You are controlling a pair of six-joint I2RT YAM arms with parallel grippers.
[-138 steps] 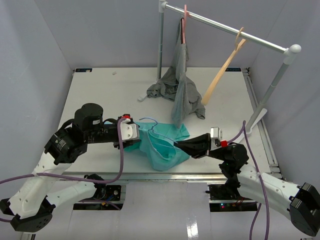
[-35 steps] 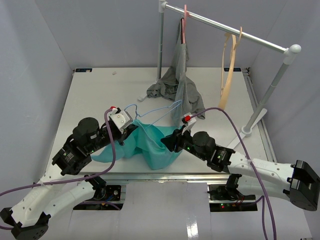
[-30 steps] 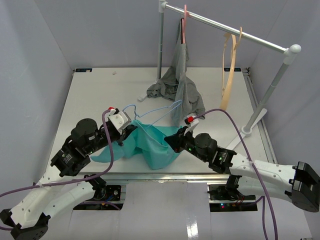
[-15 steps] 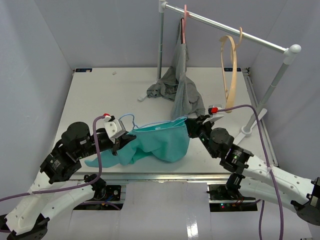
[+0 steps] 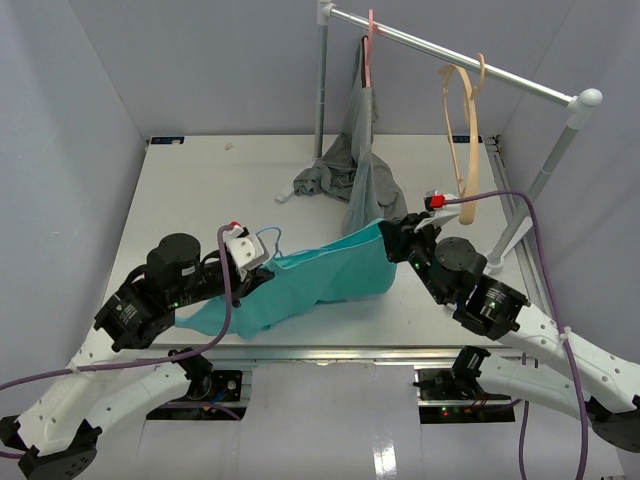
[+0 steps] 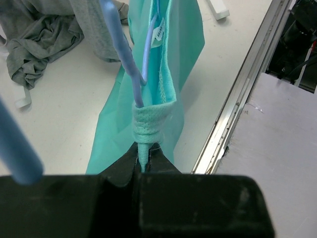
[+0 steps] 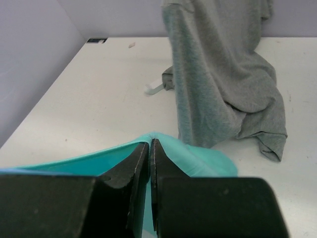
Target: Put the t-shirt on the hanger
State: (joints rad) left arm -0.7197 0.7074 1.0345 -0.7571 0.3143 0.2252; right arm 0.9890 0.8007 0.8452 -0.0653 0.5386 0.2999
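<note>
Your left gripper (image 6: 142, 157) has its jaws pinched together on a rolled bit of the shirt's (image 5: 320, 282) ribbed edge. The right gripper (image 7: 149, 147) is clamped just as tight on the cloth's far right edge. Between them the shirt is pulled into a taut band above the table (image 5: 200, 190), with its loose end trailing near left. The hanger (image 6: 120, 47) runs into the cloth right at the left jaws, and its hook sticks out on their far side.

Pull wider and I'd expect the thin edge to slip from one grip, or the wire to twist and slide out of the opening. Swing back and you may snag the grey garment (image 5: 368, 185), which hangs just beside the right gripper.

You can't see whether the left jaws also trap the wire. The cloth hides how much of the hanger is inside, and whether either shoulder is seated.
</note>
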